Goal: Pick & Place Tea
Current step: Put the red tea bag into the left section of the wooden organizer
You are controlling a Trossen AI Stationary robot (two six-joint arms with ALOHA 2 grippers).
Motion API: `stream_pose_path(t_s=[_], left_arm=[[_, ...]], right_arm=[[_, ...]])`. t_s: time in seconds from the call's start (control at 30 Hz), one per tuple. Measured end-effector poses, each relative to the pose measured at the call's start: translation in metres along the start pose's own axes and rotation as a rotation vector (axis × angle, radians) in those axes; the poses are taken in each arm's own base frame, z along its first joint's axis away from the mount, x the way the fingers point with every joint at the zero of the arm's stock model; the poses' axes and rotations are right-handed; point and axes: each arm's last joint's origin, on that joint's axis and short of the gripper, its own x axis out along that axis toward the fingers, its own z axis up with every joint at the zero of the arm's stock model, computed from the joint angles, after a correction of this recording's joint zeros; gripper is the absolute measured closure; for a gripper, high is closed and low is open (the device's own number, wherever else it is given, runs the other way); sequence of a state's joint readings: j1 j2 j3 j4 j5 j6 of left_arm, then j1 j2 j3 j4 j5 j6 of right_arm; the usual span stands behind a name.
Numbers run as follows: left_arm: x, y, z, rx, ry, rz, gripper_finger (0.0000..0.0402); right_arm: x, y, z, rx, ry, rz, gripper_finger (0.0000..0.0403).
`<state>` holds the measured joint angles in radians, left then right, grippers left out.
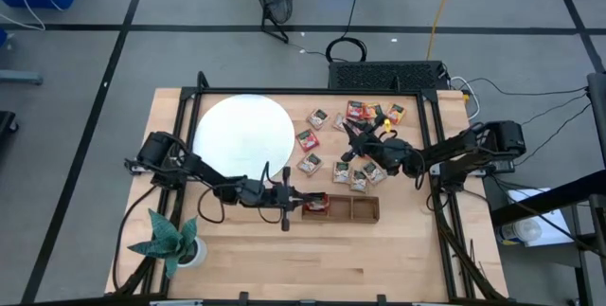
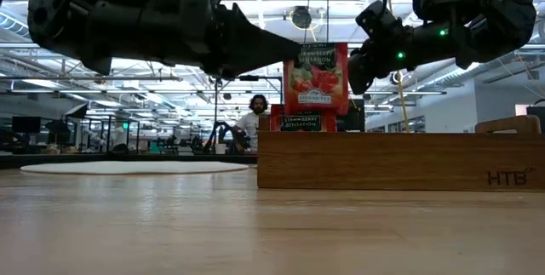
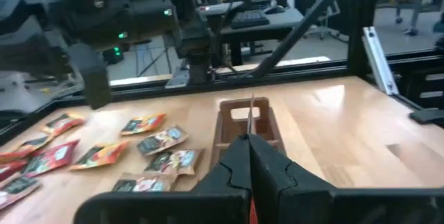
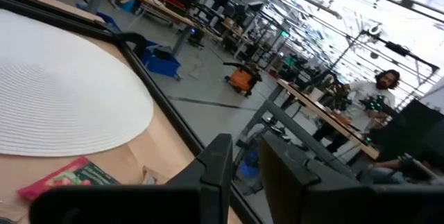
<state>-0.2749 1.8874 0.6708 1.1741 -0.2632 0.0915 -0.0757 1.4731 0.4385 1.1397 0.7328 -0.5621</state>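
My left gripper [image 1: 308, 201] is shut on a red tea sachet [image 2: 317, 77], which it holds over the left compartment of the brown wooden tray [image 1: 352, 209]. Another red sachet [image 2: 302, 123] stands in that compartment and sticks up above the tray wall. Several more sachets [image 1: 308, 138] lie flat on the table between the tray and the far edge, right of the white disc [image 1: 243, 135]. My right gripper [image 1: 363, 152] hovers open above this scatter. In the right wrist view a red sachet [image 4: 62, 179] lies beside the disc [image 4: 62, 106]. My left gripper pinches the red sachet between its two fingers [image 3: 239, 158], which come level from the table's left. They meet it at its upper left edge [image 2: 294, 54]. The sachet hangs upright, edge-on to the wrist camera [image 3: 251, 116], and is lifted clear above the tray.
A potted plant [image 1: 170, 240] stands at the near left corner. A black frame [image 1: 312, 92] runs along the table's far edge. A person [image 2: 255, 117] stands in the room beyond the table. Bare wood lies near of the tray [image 2: 400, 160].
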Motion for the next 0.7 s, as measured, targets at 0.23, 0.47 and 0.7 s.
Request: stream_pose_path(t_s=[0.23, 0.47, 0.7], left_arm=[[-0.001, -0.003, -0.008, 0.024, 0.071, 0.056, 0.0401], [-0.002, -0.006, -0.01, 0.031, 0.095, 0.072, 0.0401], [-0.003, -0.006, -0.013, 0.015, 0.129, 0.071, 0.0401]], right_arm=[[0.0, 0.001, -0.001, -0.005, 0.002, 0.008, 0.0344], [0.0, 0.001, 0.0, -0.004, 0.001, 0.009, 0.0344], [0.0, 0.001, 0.0, -0.006, 0.001, 0.009, 0.0344]])
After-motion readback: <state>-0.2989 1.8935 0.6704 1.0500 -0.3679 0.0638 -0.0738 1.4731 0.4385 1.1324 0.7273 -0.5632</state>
